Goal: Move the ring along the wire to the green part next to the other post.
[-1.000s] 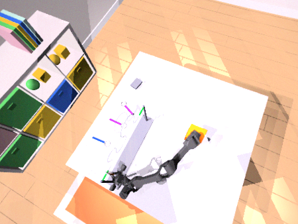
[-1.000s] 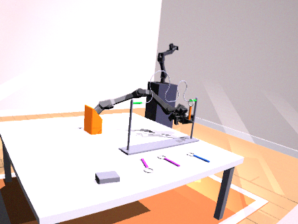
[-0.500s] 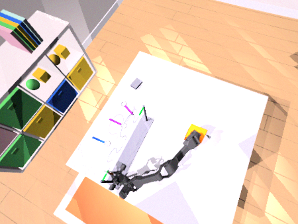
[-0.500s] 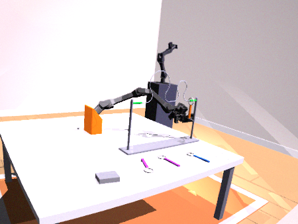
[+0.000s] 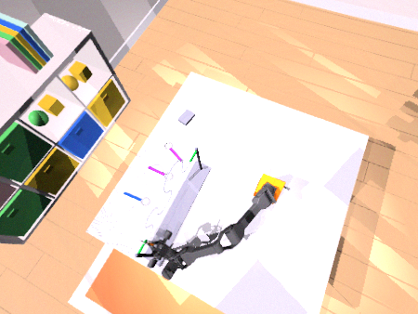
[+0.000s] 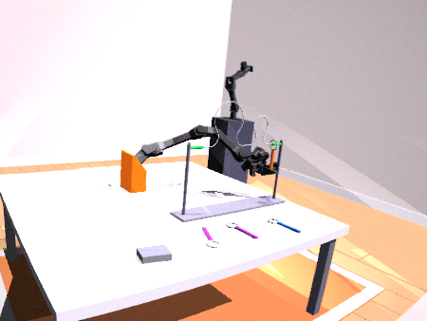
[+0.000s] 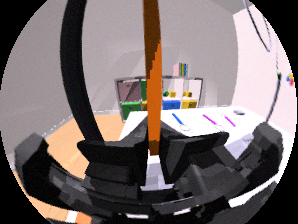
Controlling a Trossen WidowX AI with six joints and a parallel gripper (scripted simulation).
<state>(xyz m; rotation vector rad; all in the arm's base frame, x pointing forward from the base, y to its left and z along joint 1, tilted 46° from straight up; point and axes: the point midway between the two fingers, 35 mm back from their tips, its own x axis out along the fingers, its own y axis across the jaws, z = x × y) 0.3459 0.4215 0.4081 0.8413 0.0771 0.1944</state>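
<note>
The orange handle (image 6: 272,160) (image 7: 154,90) stands upright below its ring (image 6: 270,144), which hangs around the green part (image 6: 279,143) (image 5: 142,247) by one post (image 6: 277,177) (image 7: 74,65). My gripper (image 6: 271,170) (image 7: 150,117) is shut on the lower part of the handle, close beside that post. The ring is above the wrist view. The thin grey wire (image 6: 231,102) rises and dips between the posts. The other green part (image 6: 197,147) (image 5: 193,155) is by the far post (image 6: 186,180) (image 5: 200,160). Small gaps between ring and wire cannot be told.
The posts stand on a grey base (image 6: 228,209) (image 5: 183,204). Two magenta-handled rings, a blue-handled ring (image 6: 288,227) (image 5: 133,197) and a grey block (image 6: 154,254) (image 5: 187,117) lie on the table. An orange block (image 6: 133,173) stands at the arm's base. A second arm stands on a dark pedestal behind.
</note>
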